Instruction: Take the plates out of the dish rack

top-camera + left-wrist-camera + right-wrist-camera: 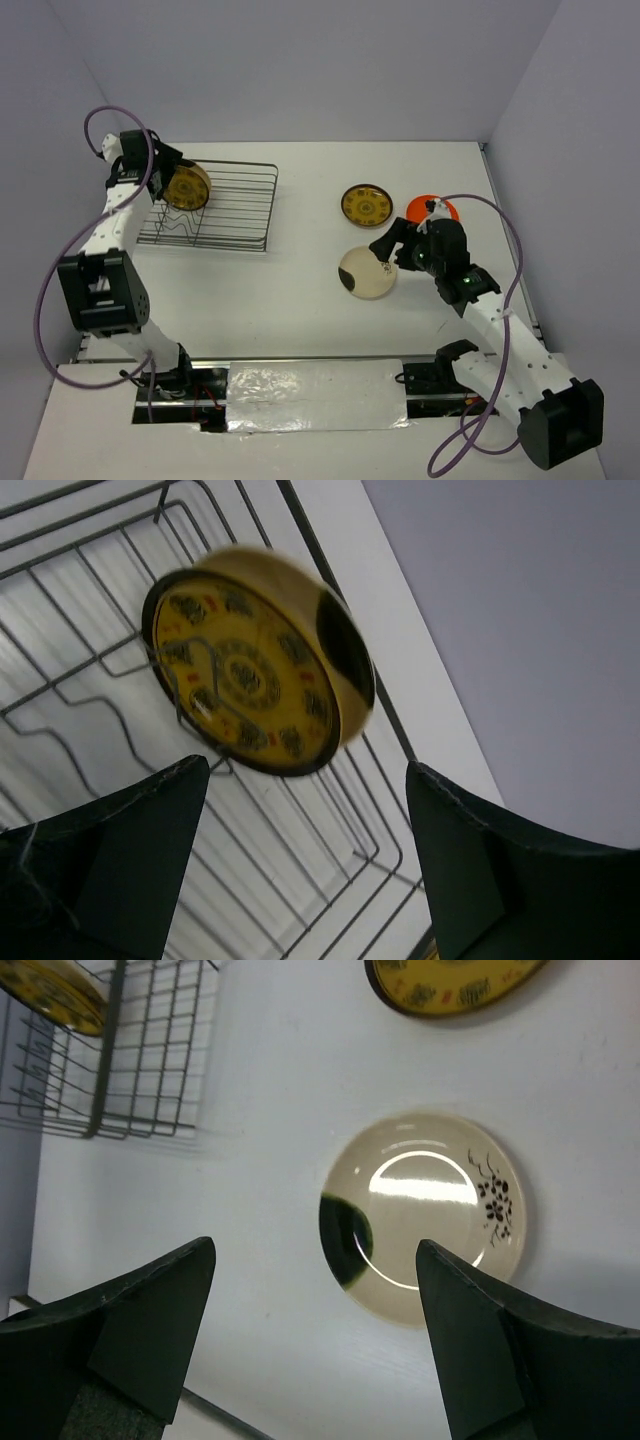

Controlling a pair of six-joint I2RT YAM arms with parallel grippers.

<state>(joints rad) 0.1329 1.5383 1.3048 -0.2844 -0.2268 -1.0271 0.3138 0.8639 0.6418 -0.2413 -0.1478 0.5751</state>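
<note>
**mika:** so the left gripper [308,770], has it got anything in it?

**joss:** nope, jaws spread wide with nothing between them. Just past its tips is the yellow-gold round plate with dark ringed pattern [250,680], standing on edge at the far left end of the dark wire dish rack [235,215]. It's a bit blurry in the wrist view, so I can't tell if a finger touches it.

**mika:** and the right gripper [312,1248]?

**joss:** also wide open. It hovers over the glossy beige round plate with a dark brown blotch [420,1215], which lies flat on the white worktop [300,310], well to the right of the rack. Just beyond that one sits a second yellow-gold patterned plate [366,205]. A plain orange-red plate [418,208] is to its right, partly hidden by the right arm.
</note>
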